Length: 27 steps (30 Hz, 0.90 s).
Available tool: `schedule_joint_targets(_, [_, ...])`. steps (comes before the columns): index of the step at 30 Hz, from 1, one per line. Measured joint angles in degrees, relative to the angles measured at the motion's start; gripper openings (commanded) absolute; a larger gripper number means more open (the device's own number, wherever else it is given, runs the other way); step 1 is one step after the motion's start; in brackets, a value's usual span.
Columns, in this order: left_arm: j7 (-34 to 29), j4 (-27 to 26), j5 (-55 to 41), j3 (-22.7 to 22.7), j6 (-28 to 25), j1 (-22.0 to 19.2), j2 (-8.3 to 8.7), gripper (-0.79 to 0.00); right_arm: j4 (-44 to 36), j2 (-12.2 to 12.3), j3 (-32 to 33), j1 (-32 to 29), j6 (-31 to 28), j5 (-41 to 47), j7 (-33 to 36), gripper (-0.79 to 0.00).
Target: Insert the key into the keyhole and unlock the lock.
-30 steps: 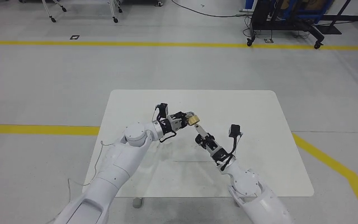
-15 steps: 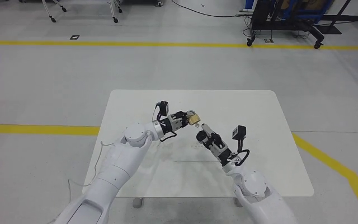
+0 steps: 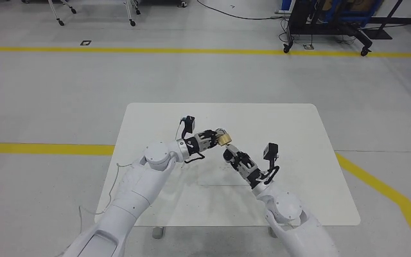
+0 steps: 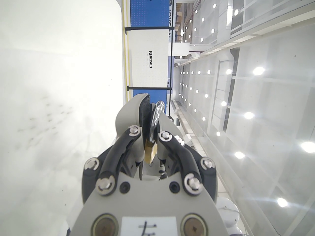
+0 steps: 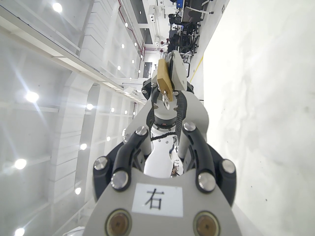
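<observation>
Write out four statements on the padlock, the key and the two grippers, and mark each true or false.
1. The left gripper is shut on the brass padlock. True.
2. The padlock lies flat on the table. False: the left gripper holds it up above the table.
3. A key sticks out of the bottom end of the padlock's body. True.
4. The right gripper is clamped tight shut. False: its jaws stand apart, close to the padlock.
</observation>
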Motion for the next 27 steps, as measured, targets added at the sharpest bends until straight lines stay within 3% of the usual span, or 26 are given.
schedule_joint_targets(1, [-0.1,0.0,0.1,0.0,0.0,0.0,-0.01,-0.785,0.1,0.0,0.0,0.1,0.1,0.2,0.0,-0.659])
schedule_joint_targets(2, [-0.2,0.0,0.1,0.0,-0.1,0.0,-0.01,-0.785,0.2,-0.1,0.0,0.2,0.2,0.4,0.1,-0.785])
schedule_joint_targets(14, [-0.3,-1.3,3.5,0.3,-2.7,0.2,0.05,-0.785,1.2,-0.9,-0.6,1.0,1.1,9.2,1.8,-0.785])
schedule_joint_targets(22, [-0.4,-2.0,3.6,-0.4,-5.7,0.8,0.16,-0.785,2.7,-1.6,1.0,0.4,-0.3,28.9,11.0,-0.785])
schedule_joint_targets(27, [-0.5,-2.5,3.5,-0.8,-6.8,1.2,0.22,-0.785,5.0,-1.9,2.0,0.5,3.6,43.3,20.3,-0.785])
